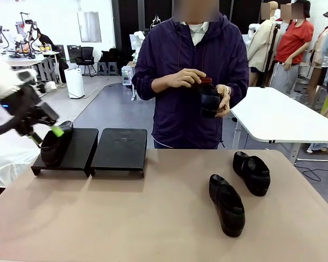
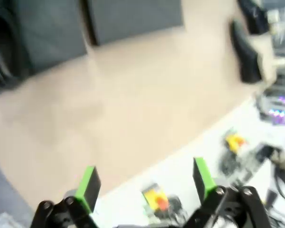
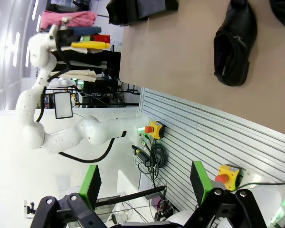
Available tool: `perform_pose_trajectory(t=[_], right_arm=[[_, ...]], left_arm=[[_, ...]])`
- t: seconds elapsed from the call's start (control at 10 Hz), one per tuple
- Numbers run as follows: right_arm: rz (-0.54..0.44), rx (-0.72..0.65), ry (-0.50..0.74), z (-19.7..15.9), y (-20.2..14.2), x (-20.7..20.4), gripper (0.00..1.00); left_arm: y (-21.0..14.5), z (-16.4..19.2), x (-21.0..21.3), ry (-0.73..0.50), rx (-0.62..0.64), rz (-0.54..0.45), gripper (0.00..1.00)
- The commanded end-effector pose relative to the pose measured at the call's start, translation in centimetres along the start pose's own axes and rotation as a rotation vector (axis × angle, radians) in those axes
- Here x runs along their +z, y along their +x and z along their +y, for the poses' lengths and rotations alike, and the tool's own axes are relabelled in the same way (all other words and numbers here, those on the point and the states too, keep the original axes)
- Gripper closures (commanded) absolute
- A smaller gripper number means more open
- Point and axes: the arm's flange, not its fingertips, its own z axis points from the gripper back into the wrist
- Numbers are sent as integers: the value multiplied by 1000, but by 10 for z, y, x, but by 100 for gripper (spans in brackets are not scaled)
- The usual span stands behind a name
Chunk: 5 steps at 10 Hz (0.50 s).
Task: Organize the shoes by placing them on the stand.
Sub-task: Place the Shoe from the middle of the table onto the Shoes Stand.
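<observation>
- Shoes [image 1: 227,204] in the front view: two lie on the table [image 1: 153,218] at right; a third shoe [image 1: 56,144] rests on the stand [image 1: 120,144], left section, the left gripper [image 1: 46,135] just beside it; a person's hands [image 1: 183,78] hold a fourth shoe [image 1: 209,101].
- Left wrist view, blurred: fingers [image 2: 88,187] spread wide, empty, above the table.
- Right wrist view: right gripper [image 3: 145,185] fingers spread, empty; two shoes lie on the table.

Glossy black shoes [image 1: 227,204], black stand [image 1: 120,144], tan table [image 1: 153,218], purple jacket [image 1: 175,109], black left gripper [image 2: 145,183], green pads [image 2: 89,185]
</observation>
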Motion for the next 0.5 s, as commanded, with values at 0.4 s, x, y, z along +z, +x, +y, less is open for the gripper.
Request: perform_pose_trajectory(t=[0.4], right_arm=[[-9, 0, 25, 6, 2, 2, 0]], left_arm=[[-171, -11, 24, -106, 96, -219, 0]])
